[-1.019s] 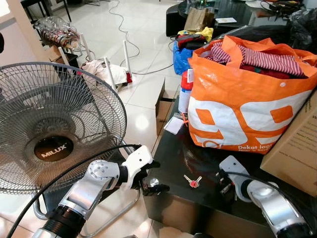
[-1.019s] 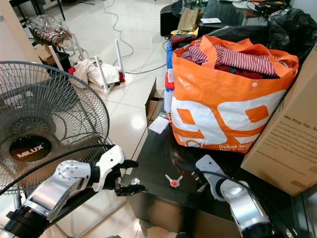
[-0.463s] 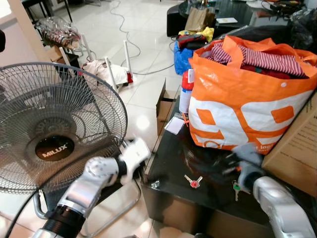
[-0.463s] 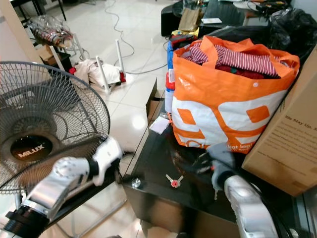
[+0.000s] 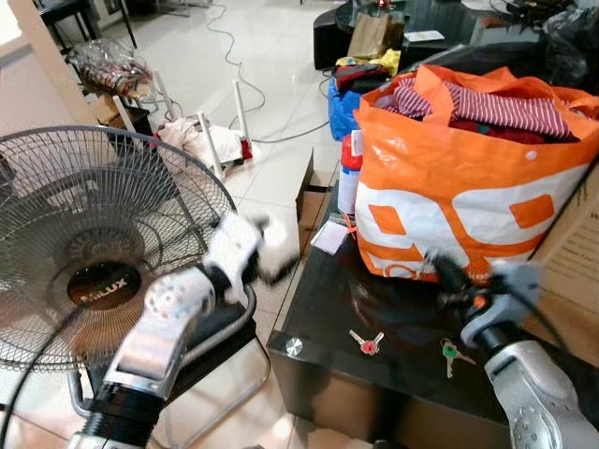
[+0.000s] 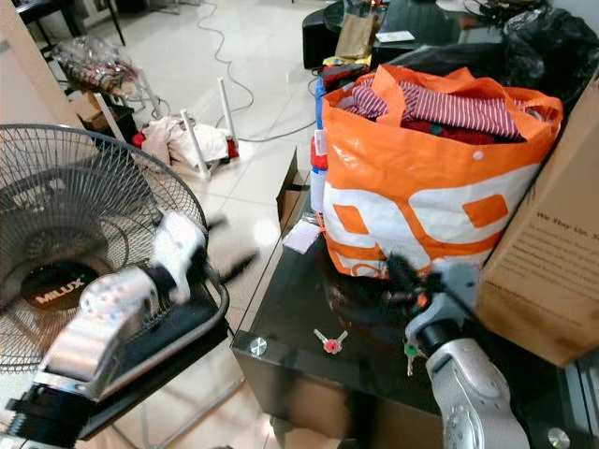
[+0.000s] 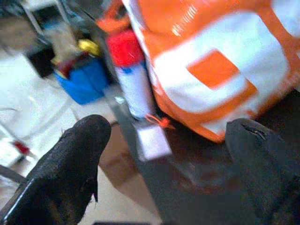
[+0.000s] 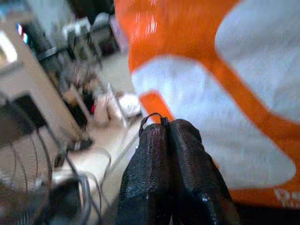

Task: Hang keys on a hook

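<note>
A bunch of keys with a red head (image 5: 365,343) lies on the black glossy table (image 5: 323,309) near its front edge. To its right on the same top lies a second key with a green head (image 5: 449,354). My right gripper (image 5: 445,278) is raised above the green key, in front of the orange bag (image 5: 468,178). Its fingers (image 8: 154,154) are pressed shut, with a thin dark loop at their tips. My left gripper (image 5: 273,251) is blurred and in the air off the table's left edge. It is open with nothing between its fingers (image 7: 79,154).
A large standing fan (image 5: 103,253) is close on the left, just behind my left arm. A cardboard box (image 5: 576,253) stands at the table's right. A spray can (image 5: 350,173) and a white card (image 5: 329,237) sit by the bag. A round silver disc (image 5: 294,346) marks the table corner.
My left gripper has lifted from the table's front corner up towards the fan. My right gripper has risen off the table towards the orange bag, uncovering the green-headed key.
</note>
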Available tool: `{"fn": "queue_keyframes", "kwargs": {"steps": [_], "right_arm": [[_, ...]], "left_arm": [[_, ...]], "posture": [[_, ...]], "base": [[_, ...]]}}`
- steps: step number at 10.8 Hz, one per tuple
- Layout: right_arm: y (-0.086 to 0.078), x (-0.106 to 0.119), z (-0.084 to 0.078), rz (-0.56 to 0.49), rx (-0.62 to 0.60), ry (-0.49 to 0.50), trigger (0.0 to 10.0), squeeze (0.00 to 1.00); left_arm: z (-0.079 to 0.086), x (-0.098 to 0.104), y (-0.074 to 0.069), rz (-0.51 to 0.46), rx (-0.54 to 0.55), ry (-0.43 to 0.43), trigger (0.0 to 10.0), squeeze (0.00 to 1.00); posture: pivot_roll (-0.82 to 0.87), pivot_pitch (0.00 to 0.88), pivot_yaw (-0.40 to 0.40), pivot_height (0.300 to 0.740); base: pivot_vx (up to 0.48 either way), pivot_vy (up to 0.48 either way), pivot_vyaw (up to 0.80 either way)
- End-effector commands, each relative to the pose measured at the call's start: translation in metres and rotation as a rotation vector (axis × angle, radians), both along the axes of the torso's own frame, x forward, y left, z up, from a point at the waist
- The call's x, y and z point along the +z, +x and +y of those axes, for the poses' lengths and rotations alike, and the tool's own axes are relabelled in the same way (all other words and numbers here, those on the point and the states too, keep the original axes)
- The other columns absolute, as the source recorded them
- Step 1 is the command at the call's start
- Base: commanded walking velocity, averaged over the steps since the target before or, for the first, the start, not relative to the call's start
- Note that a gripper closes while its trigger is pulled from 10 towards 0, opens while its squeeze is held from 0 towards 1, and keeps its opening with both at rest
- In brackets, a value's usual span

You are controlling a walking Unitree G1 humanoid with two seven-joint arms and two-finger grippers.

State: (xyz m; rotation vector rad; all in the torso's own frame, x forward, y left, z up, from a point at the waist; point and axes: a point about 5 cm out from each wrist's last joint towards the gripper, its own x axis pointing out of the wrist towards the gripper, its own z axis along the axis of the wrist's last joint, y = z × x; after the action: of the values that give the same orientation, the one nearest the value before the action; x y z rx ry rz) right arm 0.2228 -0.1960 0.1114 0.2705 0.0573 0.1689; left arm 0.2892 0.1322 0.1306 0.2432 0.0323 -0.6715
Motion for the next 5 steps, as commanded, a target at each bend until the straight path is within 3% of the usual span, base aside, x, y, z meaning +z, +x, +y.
{"fn": "queue_keyframes", "kwargs": {"steps": [1, 2, 4, 5], "right_arm": [[-0.001, 0.009, -0.002, -0.05, -0.039, 0.013, 0.0, 0.0], [-0.003, 0.018, -0.001, -0.099, -0.106, 0.02, 0.0, 0.0], [0.004, 0.033, -0.007, -0.151, -0.301, -0.078, 0.0, 0.0], [0.009, 0.032, -0.005, -0.147, -0.288, -0.145, 0.0, 0.0]], "left_arm": [[0.004, 0.005, 0.0, -0.027, 0.042, 0.003, 10.0, 0.0], [0.005, 0.009, 0.0, -0.046, 0.1, -0.008, 10.0, 0.0], [0.005, 0.007, 0.004, -0.041, 0.152, 0.013, 10.0, 0.0], [0.004, 0.007, 0.005, -0.05, 0.156, 0.021, 10.0, 0.0]], "posture": [[-0.18, 0.0, 0.118, 0.74], [-0.17, 0.0, 0.105, 0.74], [-0.16, 0.0, 0.098, 0.74], [-0.16, 0.0, 0.097, 0.74]], "base": [[0.0, 0.0, 0.0], [0.0, 0.0, 0.0], [0.0, 0.0, 0.0], [0.0, 0.0, 0.0]]}}
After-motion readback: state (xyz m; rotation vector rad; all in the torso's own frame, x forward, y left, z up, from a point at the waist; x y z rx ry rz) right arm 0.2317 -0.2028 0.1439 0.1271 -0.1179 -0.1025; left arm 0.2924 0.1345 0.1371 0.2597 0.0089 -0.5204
